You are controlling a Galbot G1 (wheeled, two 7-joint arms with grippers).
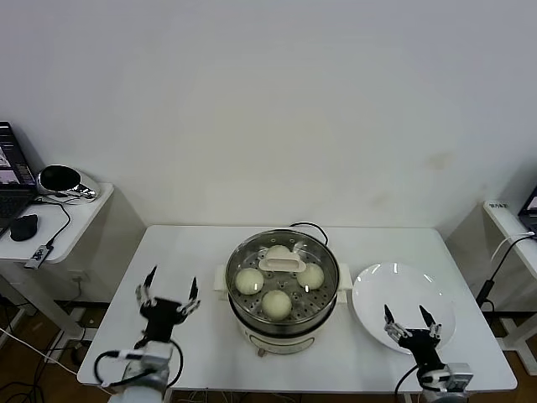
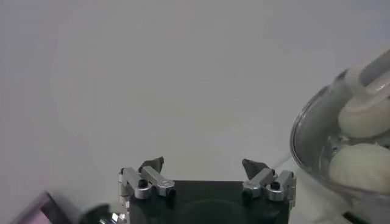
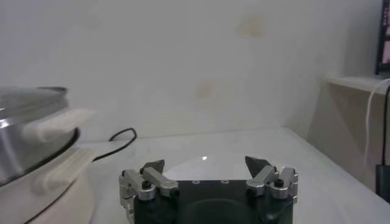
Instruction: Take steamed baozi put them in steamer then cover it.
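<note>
Four round cream-white buns are seen under the clear glass lid on the shiny steel steamer at centre. The left pincer at lower left and the right pincer at lower right are spread apart, empty.

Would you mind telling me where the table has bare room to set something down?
The widest bare patch lies between the table's left edge and the steamer, beyond the open left gripper. A bare strip runs behind the steamer, apart from its cord. The right side is crowded: the white plate fills it, with the open right gripper over its near rim.
</note>
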